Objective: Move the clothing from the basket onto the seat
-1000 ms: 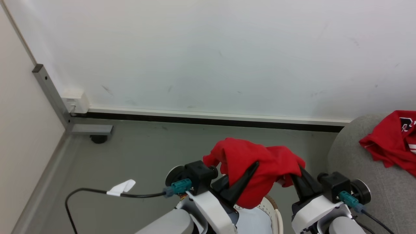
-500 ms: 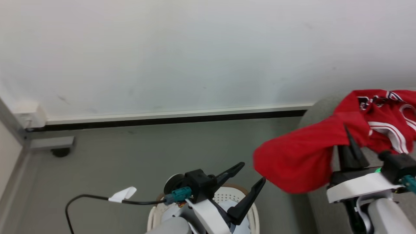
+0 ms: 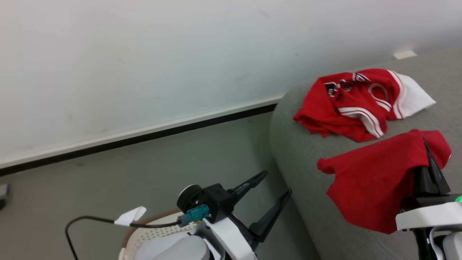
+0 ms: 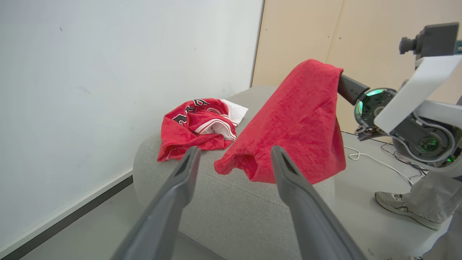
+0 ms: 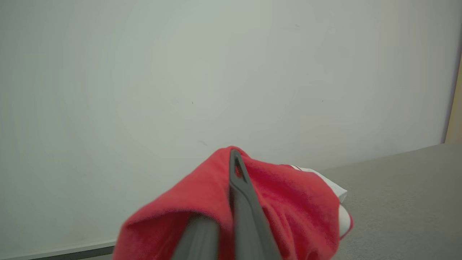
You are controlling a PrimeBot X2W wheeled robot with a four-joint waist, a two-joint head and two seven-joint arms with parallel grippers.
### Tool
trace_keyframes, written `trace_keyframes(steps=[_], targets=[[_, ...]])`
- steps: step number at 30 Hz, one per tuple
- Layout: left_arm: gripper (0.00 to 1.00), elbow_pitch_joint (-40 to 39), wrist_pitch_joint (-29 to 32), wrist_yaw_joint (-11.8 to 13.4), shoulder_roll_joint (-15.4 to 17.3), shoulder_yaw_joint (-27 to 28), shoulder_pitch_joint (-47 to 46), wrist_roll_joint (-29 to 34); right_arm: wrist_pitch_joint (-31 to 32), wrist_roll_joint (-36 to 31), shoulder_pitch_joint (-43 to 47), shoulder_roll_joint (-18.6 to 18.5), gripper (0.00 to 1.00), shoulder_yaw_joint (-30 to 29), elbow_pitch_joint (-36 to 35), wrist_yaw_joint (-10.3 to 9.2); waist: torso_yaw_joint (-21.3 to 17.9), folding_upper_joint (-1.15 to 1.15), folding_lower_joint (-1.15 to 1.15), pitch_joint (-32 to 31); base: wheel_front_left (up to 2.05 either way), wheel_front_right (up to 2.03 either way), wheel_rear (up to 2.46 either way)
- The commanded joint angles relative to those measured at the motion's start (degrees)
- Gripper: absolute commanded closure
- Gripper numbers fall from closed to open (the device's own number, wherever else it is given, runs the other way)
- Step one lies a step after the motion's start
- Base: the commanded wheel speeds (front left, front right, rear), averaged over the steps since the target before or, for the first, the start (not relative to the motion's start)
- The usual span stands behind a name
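Red garment (image 3: 368, 180) hanging from clenched right claw (image 3: 426, 144), over grey seat (image 3: 299, 151), left claw (image 3: 277, 182) spread, empty

This looks like a robot test room rather than a home. A plain white wall (image 3: 144, 54) fills the top of the head view, with a black skirting strip (image 3: 144, 137) and smooth grey floor (image 3: 144, 169) beneath. In the left wrist view, beige panels (image 4: 299, 36) stand at upper right. A loose white cable (image 4: 354, 156) trails across the floor, and a person's shoe (image 4: 389, 199) sits at lower right, beside a lone grey sofa (image 4: 234, 202).
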Motion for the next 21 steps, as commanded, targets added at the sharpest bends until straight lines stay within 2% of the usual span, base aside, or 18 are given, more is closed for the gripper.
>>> trace_keyframes(steps=[1, 10, 16, 21], targets=[[0.0, -0.2, 0.0, 0.0, 0.2, 0.6, 1.0, 1.2, 0.0, -0.7, 0.9, 0.2, 1.0, -0.2, -0.6, -0.13, -3.2, 0.0, 0.0, 0.8, 0.0, 0.0, 0.0], [0.0, 0.3, 0.0, -0.7, -0.7, 3.2, 2.8, 4.4, 0.0, -0.3, 2.9, 1.8, 1.0, 0.1, -1.1, -0.13, -8.0, 0.0, 0.0, 0.7, 0.0, 0.0, 0.0], [0.0, 0.9, 0.0, -1.4, -1.5, 4.6, 3.3, 5.8, 0.0, -0.5, 1.5, 0.7, 1.0, 0.3, -0.9, -0.13, -8.5, 0.0, 0.0, 1.0, 0.0, 0.0, 0.0], [0.0, 1.2, 0.0, -1.7, -1.4, 5.8, 2.6, 7.4, 0.0, 0.5, -2.8, -1.1, 1.0, 0.8, -0.4, -0.13, -7.8, 0.0, 0.0, 3.7, 0.0, 0.0, 0.0]])
